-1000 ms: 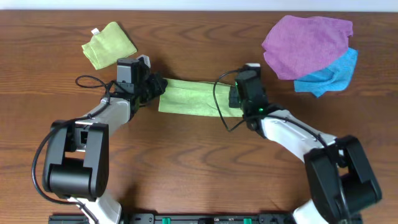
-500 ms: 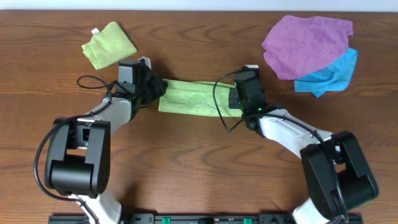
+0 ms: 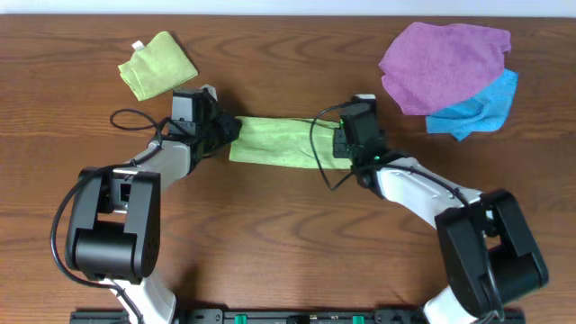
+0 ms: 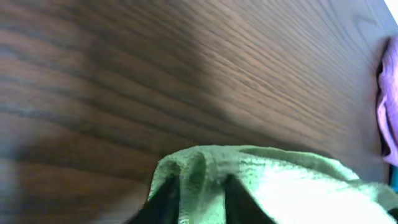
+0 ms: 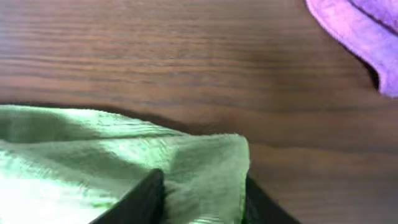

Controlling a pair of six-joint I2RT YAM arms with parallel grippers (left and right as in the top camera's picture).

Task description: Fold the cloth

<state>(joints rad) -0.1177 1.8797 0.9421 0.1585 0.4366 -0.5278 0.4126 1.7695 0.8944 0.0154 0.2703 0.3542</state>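
The cloth (image 3: 279,142) is lime green and lies on the table folded into a long strip between my two arms. At its left end my left gripper (image 3: 229,131) sits low on the wood. In the left wrist view that gripper (image 4: 200,185) has its dark fingers (image 4: 166,198) parted, with a ridge of the cloth (image 4: 292,180) between them. At the strip's right end is my right gripper (image 3: 340,142). In the right wrist view it (image 5: 202,182) stands wider apart, and the corner of the cloth (image 5: 93,155) lies loose between its fingers (image 5: 144,196).
A small folded lime-green square (image 3: 158,65) with a white tag lies at the back left. At the back right a purple cloth (image 3: 445,54) overlaps a blue cloth (image 3: 481,106). The purple cloth's edge shows in both wrist views (image 5: 354,31) (image 4: 388,106).
Both grippers have stayed at the ends of the strip. The folded strip now lies flatter and looks narrower.
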